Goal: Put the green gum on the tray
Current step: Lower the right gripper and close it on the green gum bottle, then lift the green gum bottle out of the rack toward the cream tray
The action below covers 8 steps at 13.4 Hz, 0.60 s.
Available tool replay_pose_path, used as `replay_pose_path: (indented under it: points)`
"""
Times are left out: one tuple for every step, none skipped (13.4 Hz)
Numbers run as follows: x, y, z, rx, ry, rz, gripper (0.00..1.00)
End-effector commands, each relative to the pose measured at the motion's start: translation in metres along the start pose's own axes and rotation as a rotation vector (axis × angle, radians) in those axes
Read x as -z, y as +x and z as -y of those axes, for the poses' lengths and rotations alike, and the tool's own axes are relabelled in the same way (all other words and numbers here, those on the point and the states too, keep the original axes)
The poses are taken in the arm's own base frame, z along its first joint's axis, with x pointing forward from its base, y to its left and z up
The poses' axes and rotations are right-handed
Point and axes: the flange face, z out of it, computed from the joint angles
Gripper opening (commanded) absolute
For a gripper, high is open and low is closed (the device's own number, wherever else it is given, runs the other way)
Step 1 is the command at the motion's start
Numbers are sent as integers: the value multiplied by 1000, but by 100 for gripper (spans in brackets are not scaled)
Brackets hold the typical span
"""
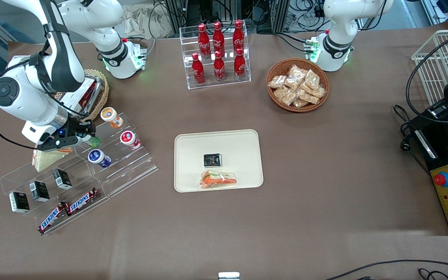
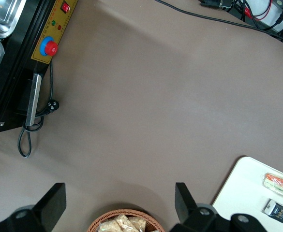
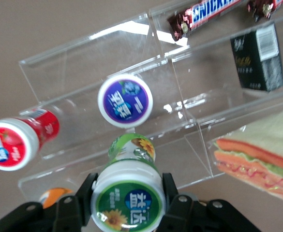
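Note:
My right gripper [image 3: 127,199] is shut on the green gum [image 3: 126,195]; its black fingers [image 3: 86,193] press the sides just under the white lid with the green-and-yellow label. In the front view the gripper [image 1: 86,135] hovers over the clear stepped rack [image 1: 130,171] at the working arm's end of the table, and a bit of the green gum [image 1: 94,140] shows at its tip. The cream tray [image 1: 239,147] lies in the middle of the table, apart from the gripper, and also shows in the left wrist view [image 2: 243,193].
The rack holds an orange bottle [image 1: 111,116], a red bottle [image 1: 130,139], a blue bottle [image 1: 98,157], black boxes [image 1: 39,190], Snickers bars [image 1: 68,210] and a sandwich [image 1: 47,159]. A black packet [image 1: 212,160] and a sandwich [image 1: 218,180] lie on the tray. A cola rack [image 1: 218,54] and snack basket [image 1: 298,84] stand farther from the camera.

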Motion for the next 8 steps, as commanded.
replay_pose_path:
  points:
    - [49,17,20,32,-17,-60,48]
    - [64,23,30,32,-10,-58,48]
    - [79,29,47,18,6,-59,48]
    - [84,33,67,-14,16,-51,49]
    - [84,34,83,-56,16,-51,49]
    - [82,35,103,-89,15,-47,49]
    - [78,39,123,-111,17,-41,49]
    - [69,42,138,-139,17,-27,49]
